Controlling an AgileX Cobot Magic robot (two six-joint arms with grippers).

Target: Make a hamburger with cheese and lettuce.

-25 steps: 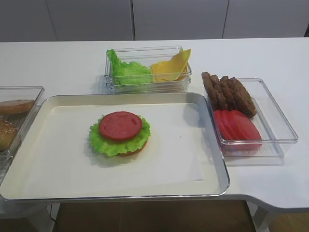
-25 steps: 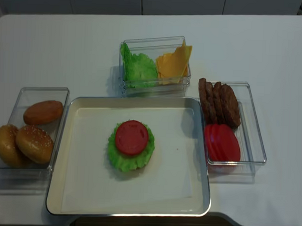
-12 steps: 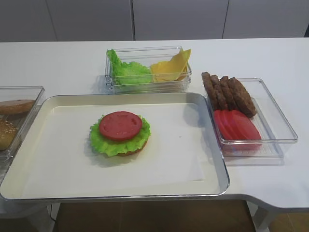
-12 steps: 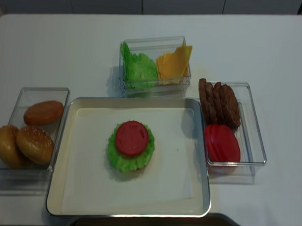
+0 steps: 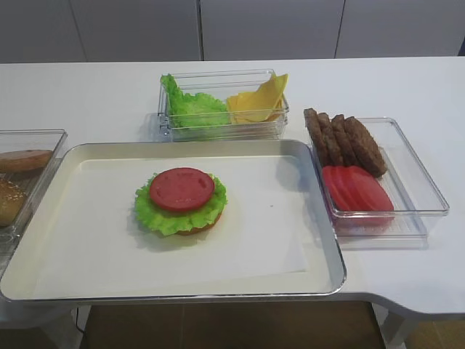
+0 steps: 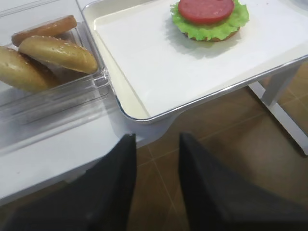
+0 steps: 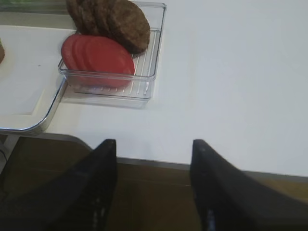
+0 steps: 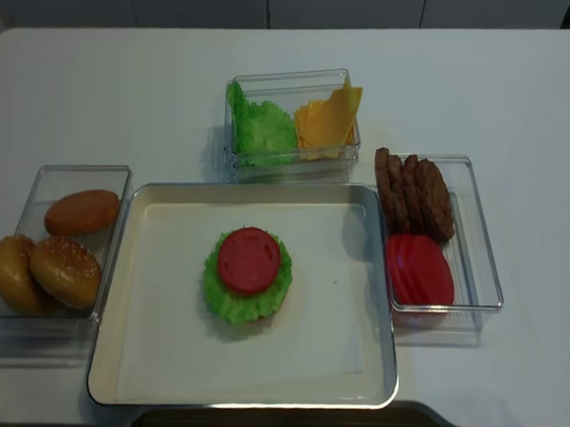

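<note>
The hamburger (image 5: pixel 180 202) sits left of centre on the metal tray (image 5: pixel 336 270): a tan bun base, the ruffled green lettuce (image 5: pixel 157 219) and a round red slice on top. It also shows in the left wrist view (image 6: pixel 207 17). The cheese (image 5: pixel 258 102), pale-yellow slices, leans in the right half of the clear box behind the tray. My left gripper (image 6: pixel 156 137) hangs open and empty just off the table's front left edge. My right gripper (image 7: pixel 154 142) stands open and empty just off the front right edge. Neither gripper shows in the high views.
A bunched pile of green leaves (image 5: pixel 192 109) shares the cheese's box. A clear box to the right of the tray holds brown patties (image 5: pixel 343 138) and tomato slices (image 5: pixel 357 190). Bun halves (image 8: pixel 63 265) lie in a box left of the tray.
</note>
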